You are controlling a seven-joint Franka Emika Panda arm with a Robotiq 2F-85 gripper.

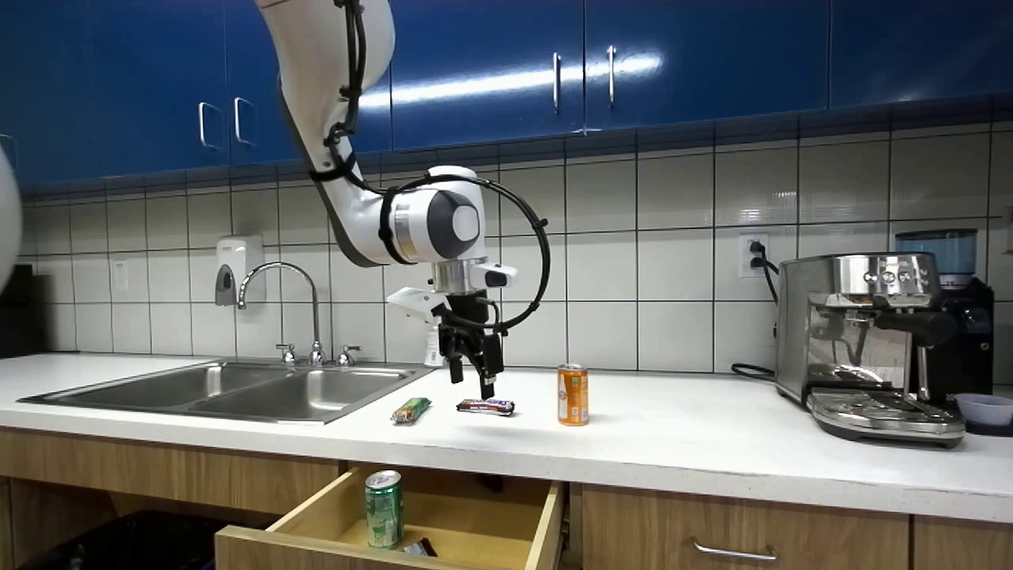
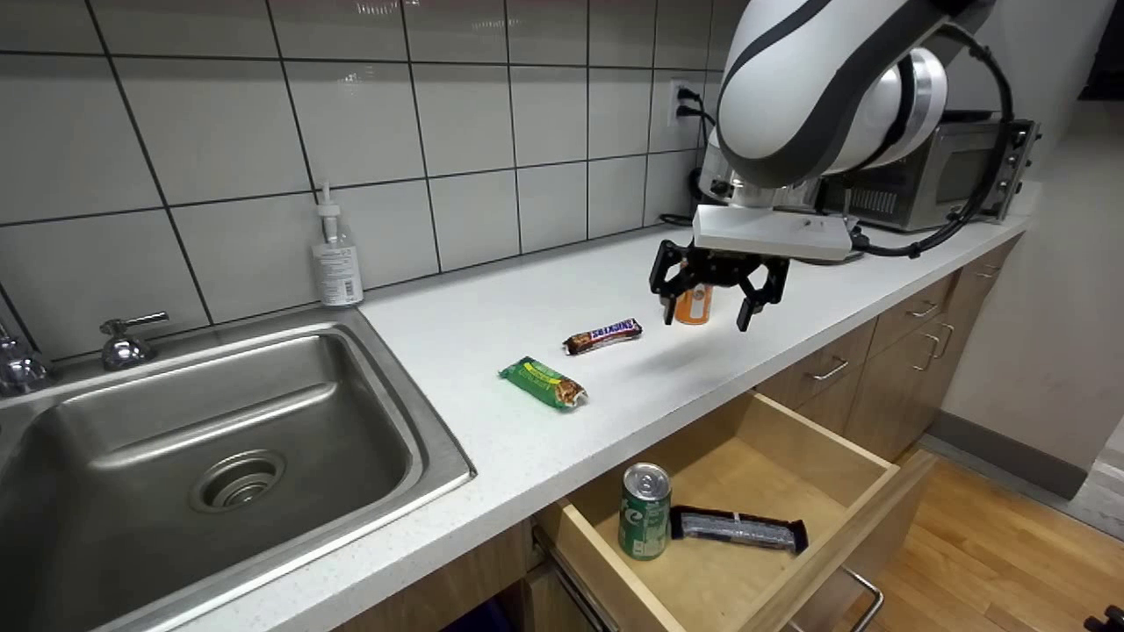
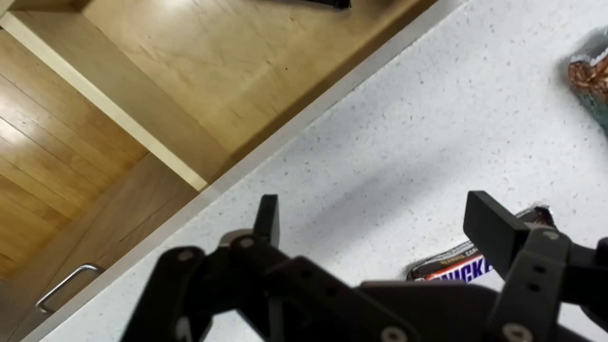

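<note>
Black pincer [image 2: 707, 321] spread above counter [image 2: 518, 307]; gap between Snickers bar [image 2: 604, 336] and edge [image 1: 688, 473].

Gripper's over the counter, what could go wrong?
If the open gripper lowers here, one finger might land on the Snickers bar: they overlap in the wrist view. A sideways swing could topple the upright orange can. The drawer is open; a low pass might hit it or the green can standing inside.
</note>
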